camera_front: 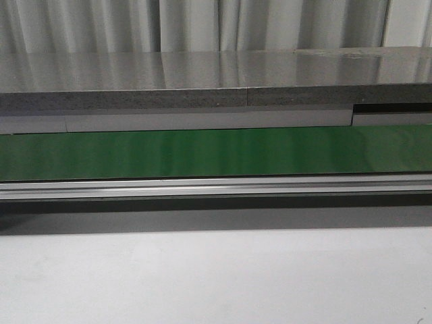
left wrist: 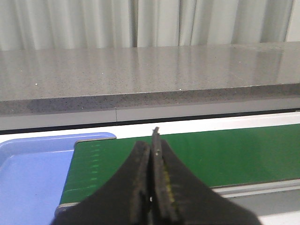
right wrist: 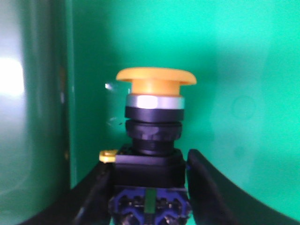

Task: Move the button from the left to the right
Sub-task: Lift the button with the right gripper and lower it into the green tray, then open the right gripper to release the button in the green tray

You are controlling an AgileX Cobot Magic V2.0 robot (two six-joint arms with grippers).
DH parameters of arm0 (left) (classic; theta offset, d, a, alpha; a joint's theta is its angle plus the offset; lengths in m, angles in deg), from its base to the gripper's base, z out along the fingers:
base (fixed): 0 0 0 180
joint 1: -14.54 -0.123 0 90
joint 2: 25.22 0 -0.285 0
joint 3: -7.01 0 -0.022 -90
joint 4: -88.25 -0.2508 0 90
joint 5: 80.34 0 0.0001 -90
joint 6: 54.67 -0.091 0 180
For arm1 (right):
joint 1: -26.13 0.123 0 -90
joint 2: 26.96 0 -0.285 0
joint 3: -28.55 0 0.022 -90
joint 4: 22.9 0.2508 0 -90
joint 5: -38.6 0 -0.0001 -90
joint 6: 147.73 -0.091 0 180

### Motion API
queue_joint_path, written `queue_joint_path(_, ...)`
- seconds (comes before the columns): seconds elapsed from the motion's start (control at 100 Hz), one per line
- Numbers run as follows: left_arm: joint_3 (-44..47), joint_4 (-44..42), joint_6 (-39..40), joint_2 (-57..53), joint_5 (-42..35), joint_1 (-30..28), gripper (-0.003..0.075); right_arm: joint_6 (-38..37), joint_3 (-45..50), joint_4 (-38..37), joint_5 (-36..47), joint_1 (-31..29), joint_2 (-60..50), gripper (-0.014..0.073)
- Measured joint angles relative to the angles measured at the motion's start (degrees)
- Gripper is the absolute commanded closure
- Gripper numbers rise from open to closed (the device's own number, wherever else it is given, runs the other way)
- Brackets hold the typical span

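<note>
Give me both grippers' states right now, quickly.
Left gripper: closed, holding nothing.
Right gripper: closed on the button, gripping its black body.

Front view shows neither arm nor the button; the green belt runs out of frame at 3 and 9 o'clock. Right wrist view: button base is cut off at 6 o'clock, the right gripper fingers run out of frame there too, and the green backdrop is blurred. Left wrist view: left gripper body is cropped at 6 o'clock, and the blue tray is cut off at 9 o'clock.
</note>
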State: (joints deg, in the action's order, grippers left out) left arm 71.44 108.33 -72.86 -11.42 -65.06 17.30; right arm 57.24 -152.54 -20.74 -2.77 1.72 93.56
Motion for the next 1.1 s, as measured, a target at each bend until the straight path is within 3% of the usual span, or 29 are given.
queue_joint_path(0.11, 0.0, 0.0, 0.0, 0.0, 0.0, 0.0, 0.0741, 0.0, -0.1, -0.25, -0.08, -0.11, 0.0, 0.0109)
queue_joint_path(0.64, 0.0, 0.0, 0.0, 0.0, 0.0, 0.0, 0.0741, -0.34, -2.63, -0.78, -2.33, -0.32, -3.97, 0.011)
queue_joint_path(0.9, 0.0, 0.0, 0.0, 0.0, 0.0, 0.0, 0.0741, -0.43, -3.38, 9.02, 1.05, 0.43, -12.23, 0.0118)
queue_joint_path(1.1, 0.0, 0.0, 0.0, 0.0, 0.0, 0.0, 0.0741, -0.56, -3.38, 11.95, 3.93, 6.88, -18.03, 0.0118)
